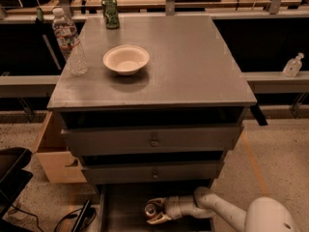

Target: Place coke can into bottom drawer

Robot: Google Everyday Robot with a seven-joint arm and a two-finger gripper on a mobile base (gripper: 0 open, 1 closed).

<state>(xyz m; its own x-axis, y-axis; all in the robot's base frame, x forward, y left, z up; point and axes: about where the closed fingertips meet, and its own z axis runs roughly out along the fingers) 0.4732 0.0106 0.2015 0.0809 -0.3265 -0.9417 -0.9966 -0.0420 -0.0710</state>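
Observation:
The bottom drawer (120, 211) is pulled out below the grey cabinet; its dark floor shows at the frame's bottom. My gripper (154, 211) reaches into it from the right on a white arm. It is opening around the coke can (151, 209), a small red-orange can with a silver top, sideways low in the drawer. I cannot tell whether the can touches the floor.
On the cabinet top (193, 66) stand a white bowl (126, 59), a clear water bottle (70, 41) at the left edge and a green can (110, 12) at the back. Two upper drawers with round knobs (154, 141) are shut. A cardboard box (55, 153) sits left of the cabinet.

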